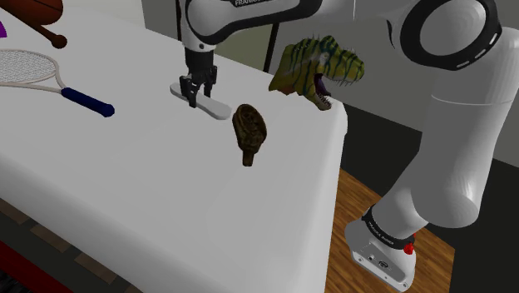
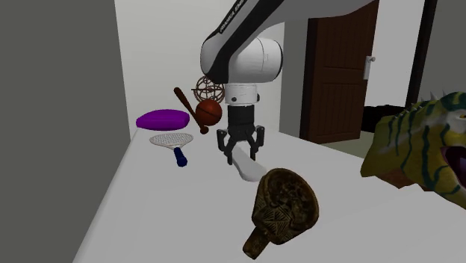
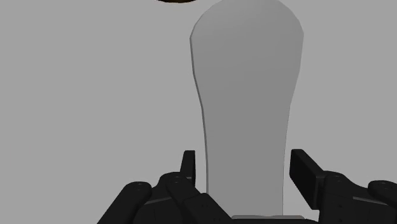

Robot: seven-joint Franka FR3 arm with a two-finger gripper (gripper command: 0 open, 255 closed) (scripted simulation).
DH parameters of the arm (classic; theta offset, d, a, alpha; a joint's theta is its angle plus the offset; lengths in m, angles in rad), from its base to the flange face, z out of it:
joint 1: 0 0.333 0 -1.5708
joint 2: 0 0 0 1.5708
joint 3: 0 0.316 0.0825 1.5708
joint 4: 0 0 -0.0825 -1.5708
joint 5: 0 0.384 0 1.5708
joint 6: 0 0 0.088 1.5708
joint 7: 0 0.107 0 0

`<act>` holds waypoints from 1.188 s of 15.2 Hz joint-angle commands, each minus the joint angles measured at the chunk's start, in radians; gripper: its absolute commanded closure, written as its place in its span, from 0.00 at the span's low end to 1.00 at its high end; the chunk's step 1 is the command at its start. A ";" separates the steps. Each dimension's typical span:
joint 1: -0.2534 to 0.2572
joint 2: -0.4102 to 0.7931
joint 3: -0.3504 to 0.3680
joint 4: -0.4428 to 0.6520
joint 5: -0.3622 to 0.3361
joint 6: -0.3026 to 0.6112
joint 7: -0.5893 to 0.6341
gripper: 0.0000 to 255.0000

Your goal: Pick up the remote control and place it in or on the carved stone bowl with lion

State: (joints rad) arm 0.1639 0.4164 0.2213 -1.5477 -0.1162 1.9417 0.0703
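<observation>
Fingers [image 3: 305, 175] spread, straddling narrow middle of remote control [image 3: 248, 95], not touching. Likely light, stiff, smooth; pinch across long sides. Target carved brown bowl [image 1: 249, 129] near edge of surface [image 1: 166, 200].

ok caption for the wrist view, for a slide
Open gripper straddling the pale grey remote control on the table, fingers either side, not yet gripping.

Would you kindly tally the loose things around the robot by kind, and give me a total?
Sports gear: 3 (racket, bat, ball)
Remote control: 1
Carved brown bowl: 1
Dinosaur head: 1
Purple flat object: 1
Wire sphere: 1
Total: 8
</observation>
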 commanded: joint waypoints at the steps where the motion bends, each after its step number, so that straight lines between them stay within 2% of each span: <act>1: -0.001 -0.010 0.001 0.014 0.003 -0.024 -0.003 1.00; 16: 0.005 -0.027 0.005 0.182 0.010 -0.208 -0.013 1.00; 18: -0.015 -0.126 0.008 0.041 0.030 -0.164 -0.022 1.00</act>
State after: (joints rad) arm 0.1562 0.3317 0.2278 -1.4477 -0.0945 1.7588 0.0505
